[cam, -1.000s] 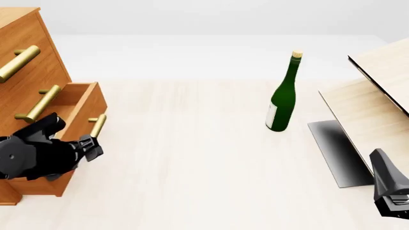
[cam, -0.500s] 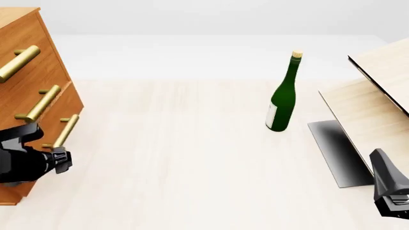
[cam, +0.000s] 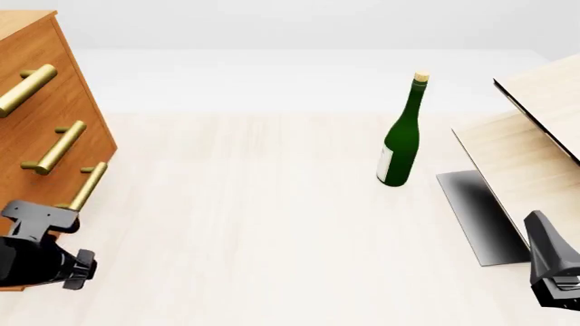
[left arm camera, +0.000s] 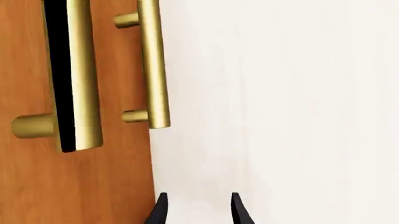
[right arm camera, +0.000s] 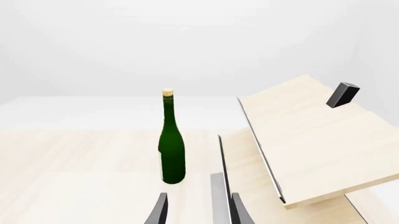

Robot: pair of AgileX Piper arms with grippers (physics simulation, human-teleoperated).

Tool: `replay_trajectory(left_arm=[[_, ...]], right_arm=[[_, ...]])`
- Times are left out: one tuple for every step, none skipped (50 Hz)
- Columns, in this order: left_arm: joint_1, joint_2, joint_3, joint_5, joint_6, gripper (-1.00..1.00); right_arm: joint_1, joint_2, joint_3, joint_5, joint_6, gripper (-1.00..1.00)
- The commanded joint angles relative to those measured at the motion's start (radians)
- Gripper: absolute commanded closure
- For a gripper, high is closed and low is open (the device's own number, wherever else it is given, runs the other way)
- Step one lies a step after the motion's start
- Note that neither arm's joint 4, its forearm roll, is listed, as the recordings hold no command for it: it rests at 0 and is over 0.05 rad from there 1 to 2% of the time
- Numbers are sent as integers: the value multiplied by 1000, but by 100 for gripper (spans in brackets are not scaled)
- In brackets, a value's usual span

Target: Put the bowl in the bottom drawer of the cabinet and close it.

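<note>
The bottom drawer [cam: 64, 197] sits flush in the cabinet [cam: 41, 102]. The left gripper [left arm camera: 197, 210] hovers beside it, fingers apart. The right gripper [right arm camera: 197, 210] is likewise parted, empty.

An orange-brown wooden cabinet [cam: 45, 115] at the counter's left edge carries shiny brass bar handles; the bottom drawer [cam: 65, 204] shares that orange-brown face and its own brass handle [cam: 87, 187]. The counter [cam: 263, 224] is pale cream wood with faint grain. A dark green bottle [cam: 401, 136] has a tan cork top and a pale grey label. Pale wooden boards [cam: 534, 136] with thin black edges stand at the right edge, over a dark grey base plate [cam: 476, 217]. A small black block [right arm camera: 343, 94] sits on the boards. Both arms are black.
</note>
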Motion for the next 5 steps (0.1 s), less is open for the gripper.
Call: replay_trajectory(left_arm=[[147, -32, -95, 51, -110, -100], [132, -28, -99, 54, -119, -100], [118, -32, -100, 56, -134, -100], [74, -28, -113, 62, -162, -100], [88, -36, -109, 66, -152, -100]], right_arm=[[0, 0, 0, 0, 0, -100], [0, 0, 0, 0, 0, -100], [0, 0, 0, 0, 0, -100], [0, 0, 0, 0, 0, -100], [0, 0, 0, 0, 0, -100]])
